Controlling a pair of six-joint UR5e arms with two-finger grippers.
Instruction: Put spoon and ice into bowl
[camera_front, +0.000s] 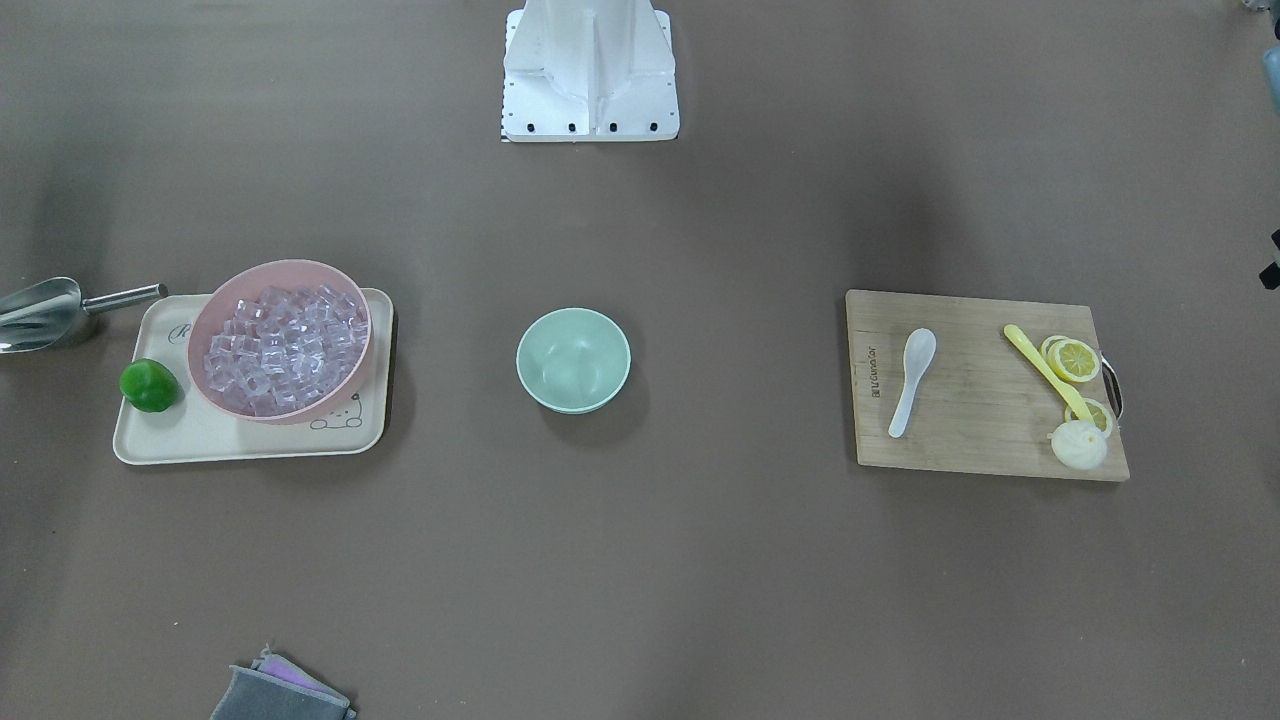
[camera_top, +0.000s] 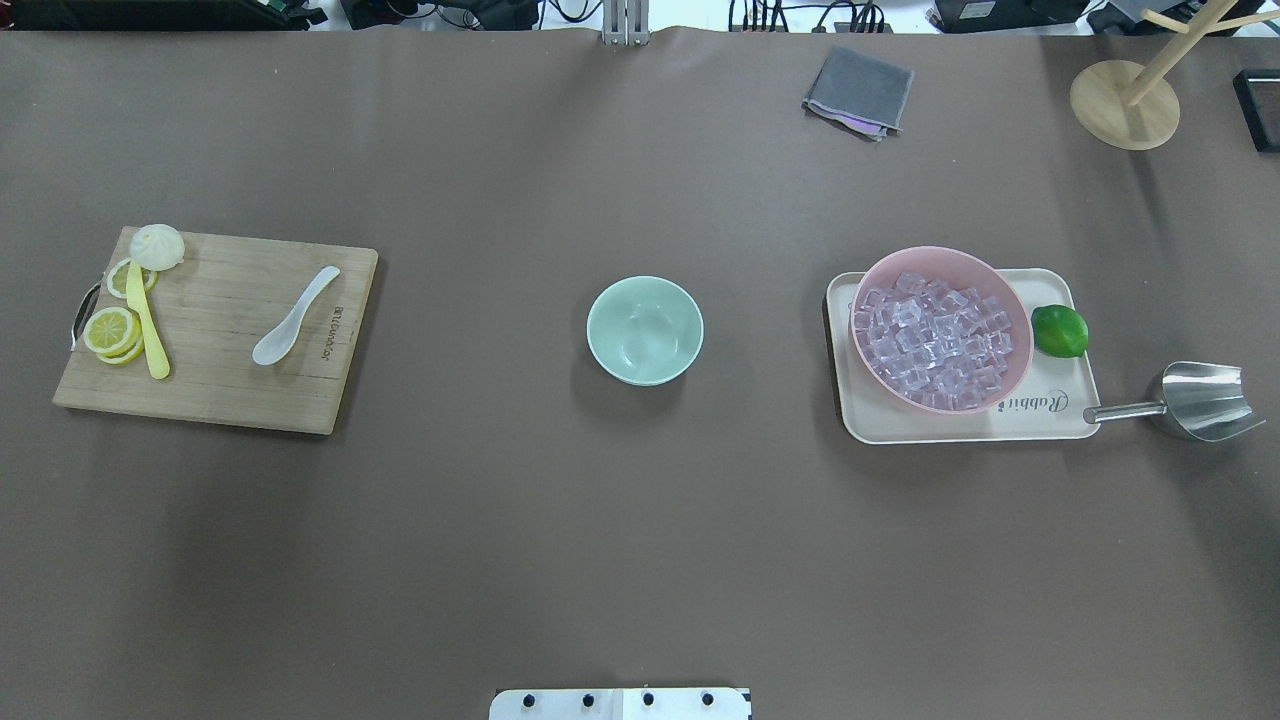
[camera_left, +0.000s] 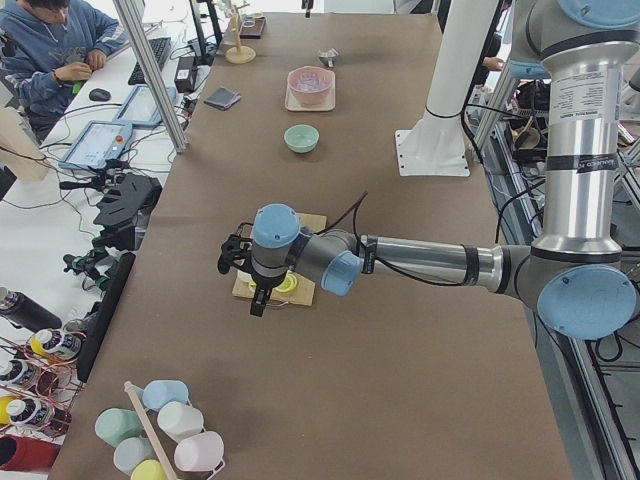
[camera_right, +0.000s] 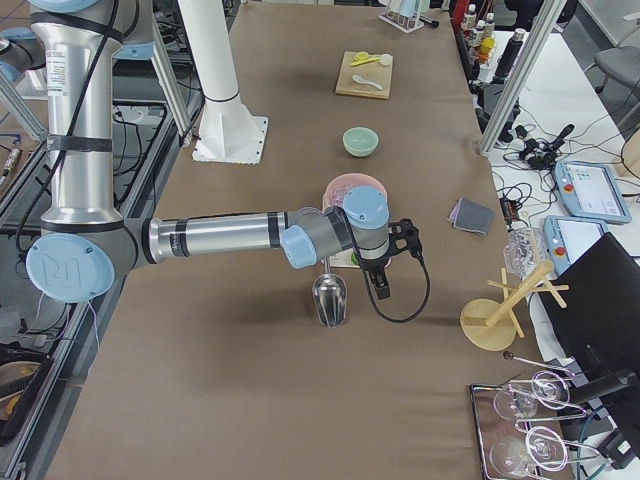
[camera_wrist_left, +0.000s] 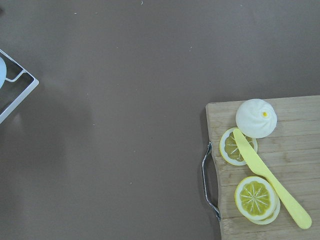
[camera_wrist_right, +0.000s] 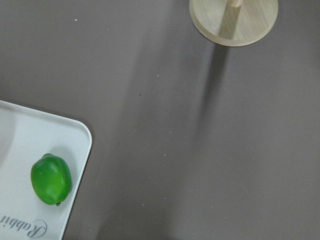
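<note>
At the table's left end, left gripper (camera_left: 256, 303) hangs fingers-down over the cutting board (camera_top: 220, 390) edge, forearm level; can't tell if it's spread or pressed together. Spoon (camera_top: 295, 315) lies on the board, 9 o'clock of bowl (camera_top: 645, 330). Ice (camera_top: 935, 340) sits in pink bowl (camera_top: 935, 250) at 3 o'clock. Right gripper (camera_right: 381, 287) hangs by steel scoop (camera_top: 1205, 400), grip also unreadable.

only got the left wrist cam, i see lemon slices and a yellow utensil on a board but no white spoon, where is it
Observer: The spoon lies on that same cutting board, on its half nearer the table's middle.
Operator: ok, and the target, empty?
Observer: The mint bowl stands at the table's centre, nothing inside.
Operator: and what else goes in
Observer: The ice fills the pink bowl on a tray on the robot's right.
</note>
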